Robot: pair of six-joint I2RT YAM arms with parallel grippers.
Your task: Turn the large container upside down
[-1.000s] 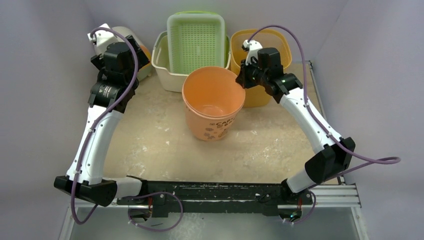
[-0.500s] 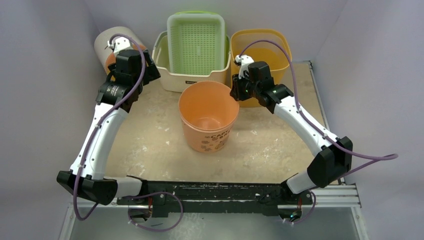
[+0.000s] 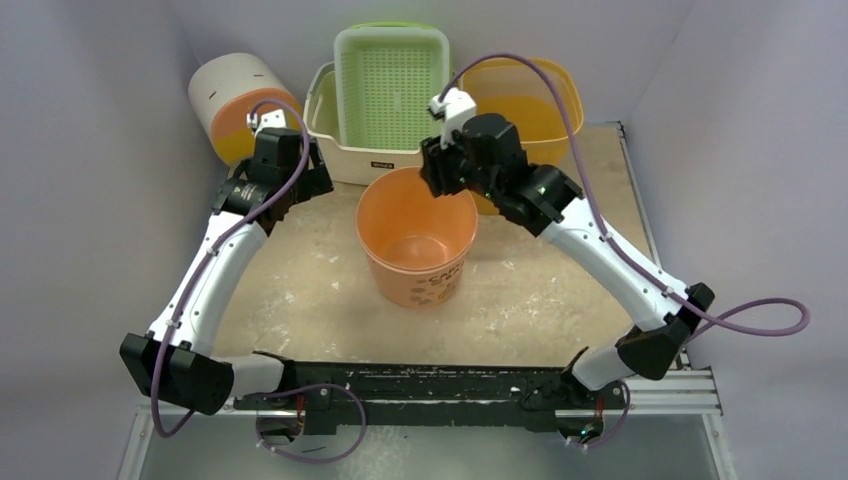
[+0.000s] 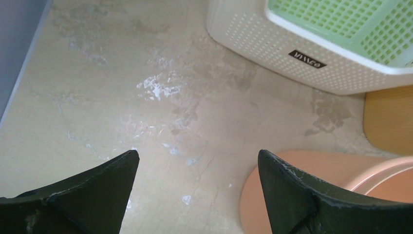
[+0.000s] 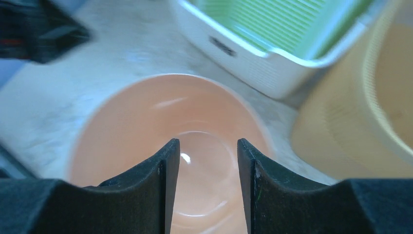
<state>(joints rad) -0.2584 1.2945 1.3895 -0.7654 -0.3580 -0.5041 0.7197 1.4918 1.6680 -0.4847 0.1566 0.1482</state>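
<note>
Worn beige bench (image 3: pixel 300 270), grey-purple walls on three sides. Bucket (image 3: pixel 415 240) stands upright mid-bench, mouth up, so not flipped yet; task looks barely started. Right gripper (image 5: pixel 207 142) hangs over the bucket's far rim, jaws partly apart, nothing between them. Its wrist view looks straight down inside, which reads like a setup to pinch the rim, one jaw in and one out; can't tell if it touches the rim. Left gripper (image 4: pixel 196 155) sits well above the bench just left of the bucket, jaws spread wide, empty, one jaw close to the bucket's wall and apart from it as far as I can see. Probably staged to steady or catch the wall when it tips. Far edge is crowded: white basket (image 3: pixel 335 140) with green tray (image 3: pixel 390 80) in it right behind the bucket, yellow tub (image 3: pixel 545 100) far right, white-and-orange can (image 3: pixel 235 100) tipped over in the far left corner. So I'd tip toward the near edge, away from those. Risk: thin rim slipping out of a pinch mid-rotation
</note>
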